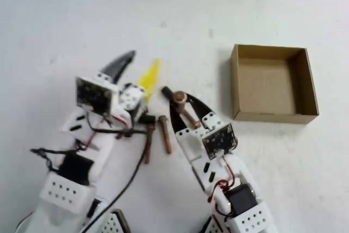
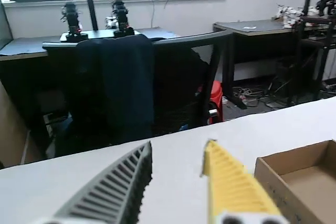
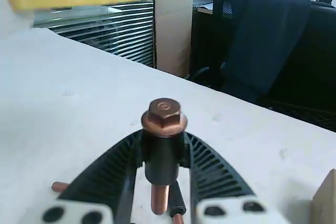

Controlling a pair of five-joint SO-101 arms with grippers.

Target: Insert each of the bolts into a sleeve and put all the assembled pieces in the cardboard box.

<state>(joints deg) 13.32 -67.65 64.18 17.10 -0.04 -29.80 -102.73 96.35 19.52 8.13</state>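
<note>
Near mid-table, betw. the two arms, right gripper (image 3: 164, 145) has its black fingers (image 3: 105, 177) pinching a black sleeve (image 3: 163, 163) w/ a copper bolt (image 3: 164, 113) seated through it: hex head on top, shank poking out below. So one piece looks assembled. Can't tell if the shank end touches the table (image 1: 218, 20). Cardboard box (image 1: 272, 83) sits off to that gripper's side, near but apart. Left gripper (image 2: 178, 150) is raised & aimed toward the far table edge, w/ grey finger (image 2: 115, 187) and yellow finger (image 2: 231, 187) spread wide, nothing betw. them. Loose bolts (image 1: 165, 133) lie on the table betw. the arms, left of the held piece & nearer the arm bases.

Risks, my read:
- Grip is on the sleeve alone, and the bolt prob. just hangs in it by its head. Tip the wrist on the way to the box & the bolt could slide out.
- Box walls stand tall. A low carry could clip the near wall & shove the box.
- The left arm's yellow finger is close by. A wide swing could bump it or drag the loose bolts.

Views:
- Right wrist cam shows the bolt right through the sleeve & where the fingers bite. From high view it reads as a copper head betw. black fingers.
- High view gives the whole box, both arms & the lie of the loose bolts.
- Left wrist cam catches one box corner beyond its spread fingers.
</note>
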